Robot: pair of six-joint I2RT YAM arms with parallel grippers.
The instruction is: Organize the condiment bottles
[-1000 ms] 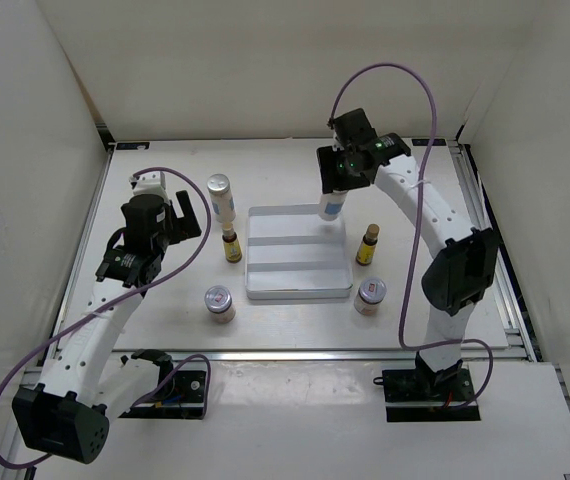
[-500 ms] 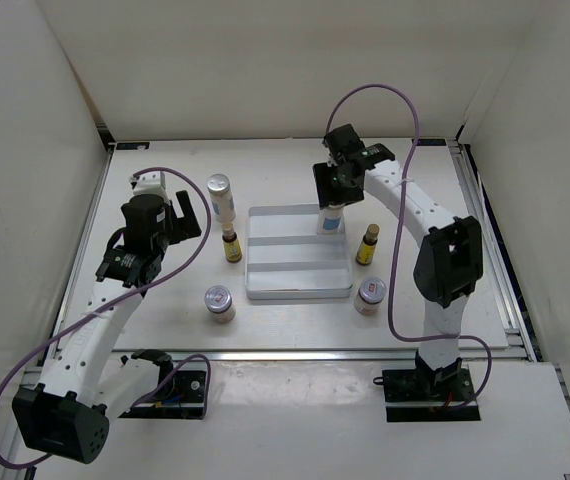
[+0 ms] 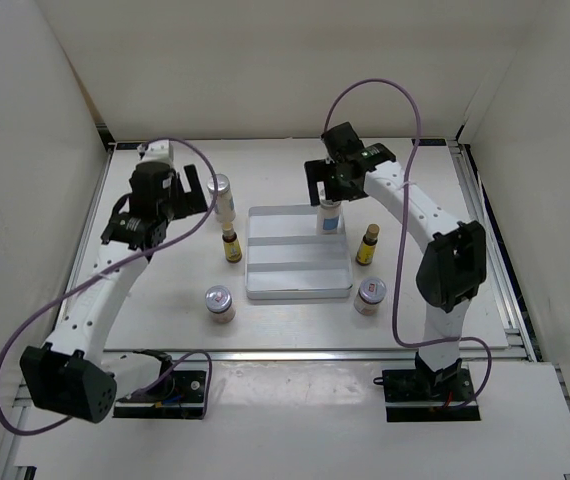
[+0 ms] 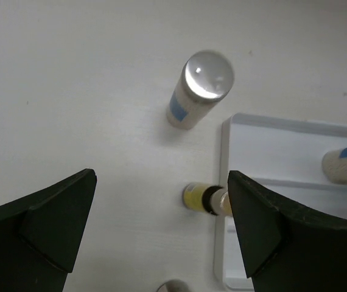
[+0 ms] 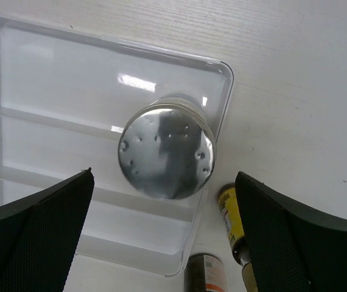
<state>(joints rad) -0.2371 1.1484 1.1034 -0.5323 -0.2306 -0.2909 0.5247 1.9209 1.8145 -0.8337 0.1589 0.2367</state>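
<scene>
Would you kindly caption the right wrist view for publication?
Open right gripper over a silver-capped white bottle standing in a corner of the white tray.

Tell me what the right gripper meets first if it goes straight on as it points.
The tall white bottle with a silver cap, standing in the flat white ridged tray. The right gripper hangs open above it, fingers wide of the cap, so the palm probably meets it; depth unclear.

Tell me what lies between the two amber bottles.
The white ridged tray lies between the left amber bottle and the right amber bottle, as the top external view shows.
</scene>
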